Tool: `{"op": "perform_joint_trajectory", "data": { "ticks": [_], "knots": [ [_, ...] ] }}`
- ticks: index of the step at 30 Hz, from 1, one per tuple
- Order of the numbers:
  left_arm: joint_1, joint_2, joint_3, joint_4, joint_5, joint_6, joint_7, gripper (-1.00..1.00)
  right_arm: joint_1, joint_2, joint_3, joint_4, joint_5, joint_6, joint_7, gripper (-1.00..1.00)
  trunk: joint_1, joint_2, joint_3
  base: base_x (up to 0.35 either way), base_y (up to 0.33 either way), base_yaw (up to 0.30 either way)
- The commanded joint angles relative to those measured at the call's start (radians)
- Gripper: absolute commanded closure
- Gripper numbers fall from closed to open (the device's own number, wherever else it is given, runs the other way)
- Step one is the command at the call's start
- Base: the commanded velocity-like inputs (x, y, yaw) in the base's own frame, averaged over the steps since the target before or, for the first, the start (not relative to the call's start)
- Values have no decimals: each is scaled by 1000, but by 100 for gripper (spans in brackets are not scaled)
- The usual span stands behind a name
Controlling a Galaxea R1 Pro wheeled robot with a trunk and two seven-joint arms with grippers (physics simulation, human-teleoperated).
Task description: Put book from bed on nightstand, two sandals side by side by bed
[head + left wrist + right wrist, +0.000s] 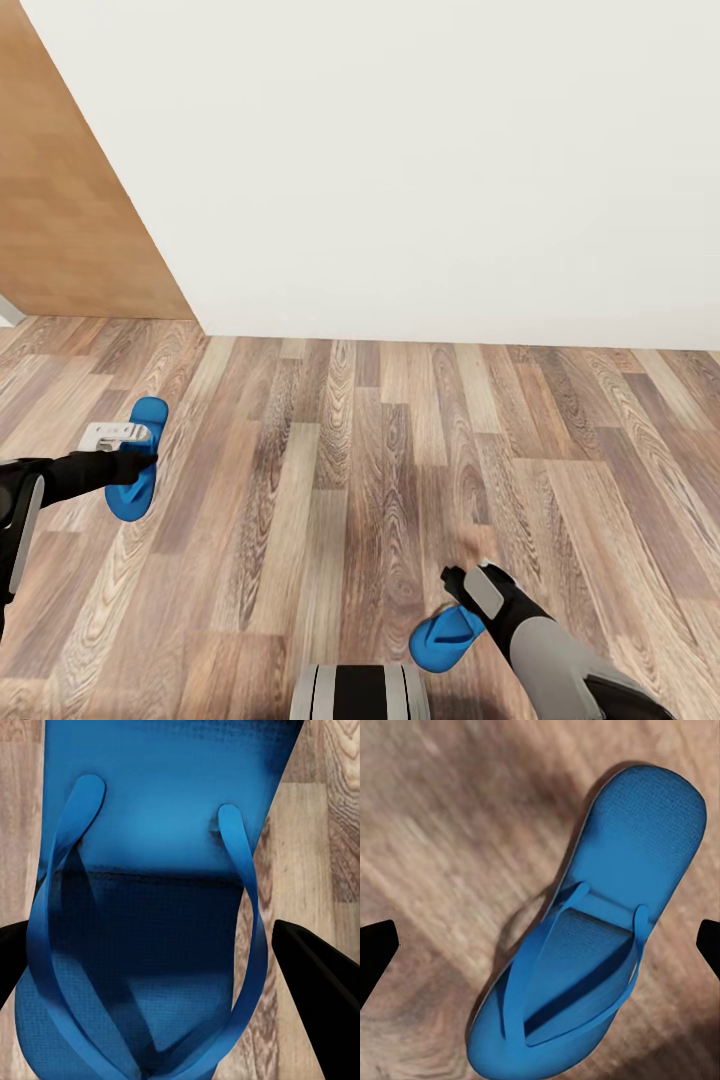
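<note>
Of two bright blue sandals, only the right one lies on the wood-plank floor. My left gripper is holding up the left sandal, shut on it across its width. In the left wrist view that sandal sits between the black fingertips, straps up. The right sandal lies just in front of my base. My right gripper hangs open above it. In the right wrist view this sandal rests flat on the floor, well apart from both fingertips. The bed, the book and the nightstand are out of view.
A white wall closes off the floor ahead. A tan wooden panel stands at the far left. Bare plank floor stretches between the two sandals. My base shows at the lower edge.
</note>
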State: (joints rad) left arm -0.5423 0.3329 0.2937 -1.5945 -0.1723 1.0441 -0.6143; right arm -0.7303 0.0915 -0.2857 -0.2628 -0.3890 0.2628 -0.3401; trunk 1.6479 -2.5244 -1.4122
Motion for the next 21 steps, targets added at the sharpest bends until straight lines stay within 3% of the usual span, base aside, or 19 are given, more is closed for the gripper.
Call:
{"op": "perform_joint_trajectory", "data": {
  "ticks": [1,11,21],
  "knots": [
    [-1,0,1,-1,-10,3,-12,100,-1,1,2,-2,-9,4,-7,-100,0,0,-1,0,0,0],
    [-1,0,1,-1,-10,3,-12,100,-9,8,3,-2,-10,4,-7,-100,4,-2,-35,0,0,0],
    [-1,0,1,-1,-10,3,-12,100,-14,8,3,-2,-10,4,-7,-100,5,-3,-43,0,0,0]
  ]
}}
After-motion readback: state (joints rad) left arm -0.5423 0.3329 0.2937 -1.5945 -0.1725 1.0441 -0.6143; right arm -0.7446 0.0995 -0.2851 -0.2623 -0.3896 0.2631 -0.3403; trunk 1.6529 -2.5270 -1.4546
